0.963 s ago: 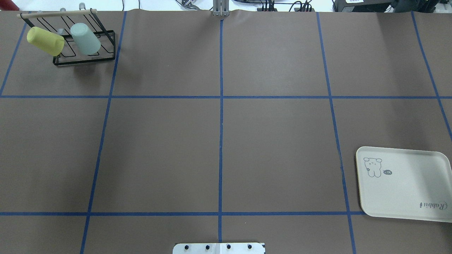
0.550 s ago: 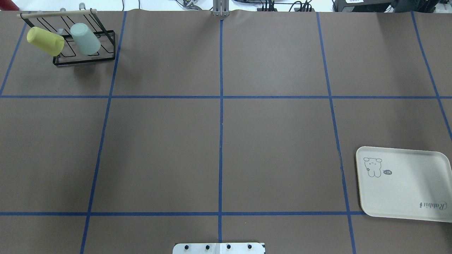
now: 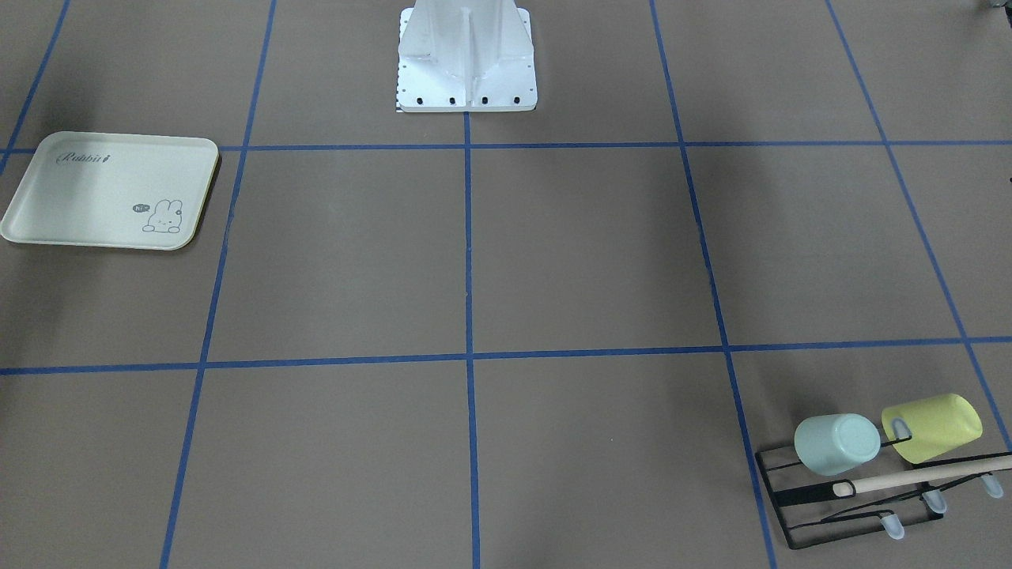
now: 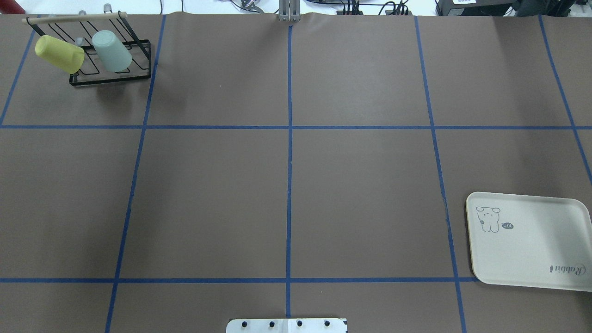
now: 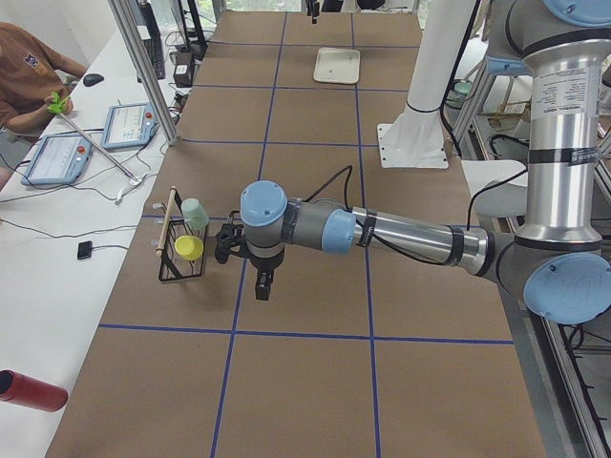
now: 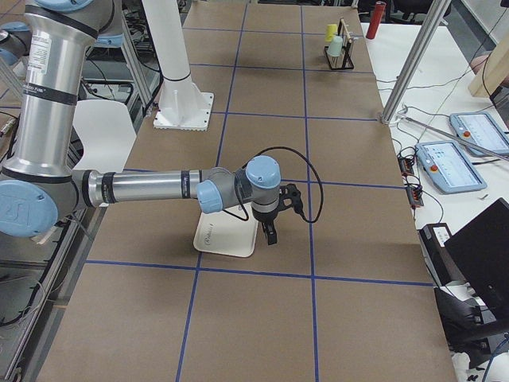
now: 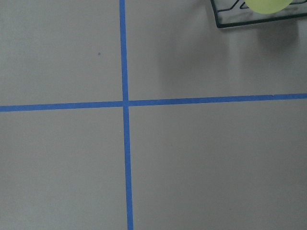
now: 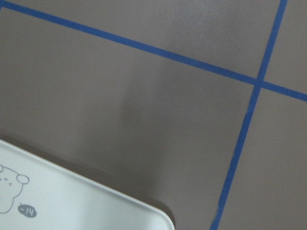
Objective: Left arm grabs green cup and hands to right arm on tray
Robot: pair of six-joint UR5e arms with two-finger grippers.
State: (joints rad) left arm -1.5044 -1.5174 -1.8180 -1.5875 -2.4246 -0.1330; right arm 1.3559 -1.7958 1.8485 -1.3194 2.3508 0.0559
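At the far left corner of the table, as the overhead view shows it, locate the green cup. It is a smooth, plain, slightly tapered plastic tumbler in pale mint, seated base-up and tilted on a peg of the rack. The rack is a black wire frame topped by a pale wooden rod. Just beside the green cup on the same rack hangs a yellow-green cup of like shape. The table carries a matte brown covering divided into rectangles by blue tape. Near its right edge lies the tray, flat, cream and rectangular with rounded corners. It bears the grey script "Rabbit", a line drawing of a rabbit and a small dark speech bubble. The left arm, grey tube with light-blue joint caps, reaches out level. Its left end effector points down near the rack, apart from it. The right arm likewise extends, and its right end effector hangs near the tray's rounded corner. You cannot tell how far either end effector is open, and neither can be seen holding an object.
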